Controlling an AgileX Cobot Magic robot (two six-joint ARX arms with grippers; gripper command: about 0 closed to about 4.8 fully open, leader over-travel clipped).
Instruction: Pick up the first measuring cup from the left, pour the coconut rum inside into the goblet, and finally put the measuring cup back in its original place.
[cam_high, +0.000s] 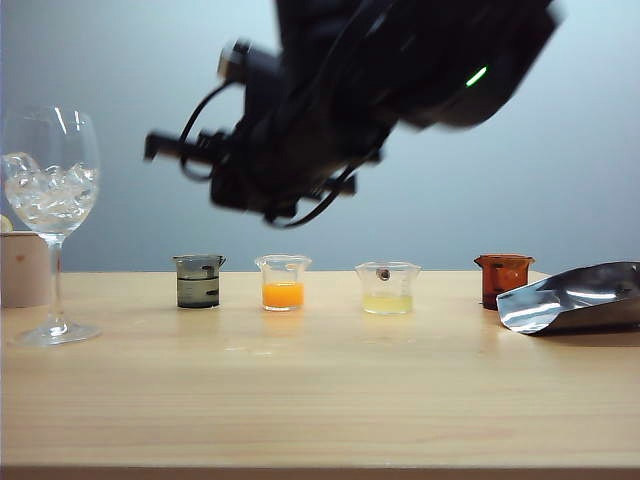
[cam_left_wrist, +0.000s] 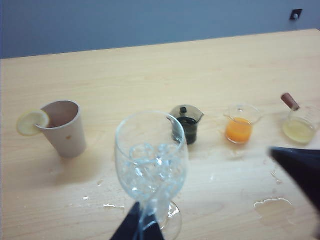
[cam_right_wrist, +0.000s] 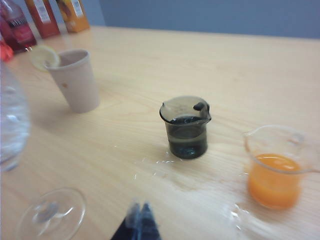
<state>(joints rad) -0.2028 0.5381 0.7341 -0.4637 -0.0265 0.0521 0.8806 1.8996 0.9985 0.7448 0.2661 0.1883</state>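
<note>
Right gripper (cam_right_wrist: 137, 220), fingertips pressed together, hovers near smoky-grey translucent measuring cup (cam_right_wrist: 186, 127); should spread first. Left gripper (cam_left_wrist: 140, 225), apparently pressed together, beside tall clear stemmed goblet (cam_left_wrist: 150, 165).

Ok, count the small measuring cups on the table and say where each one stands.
4, in a row right of the goblet: the measuring cup, smoky-grey, leftmost; the orange-filled cup; the pale-yellow cup; the amber-brown cup by the metal scoop, which could hide more.
</note>
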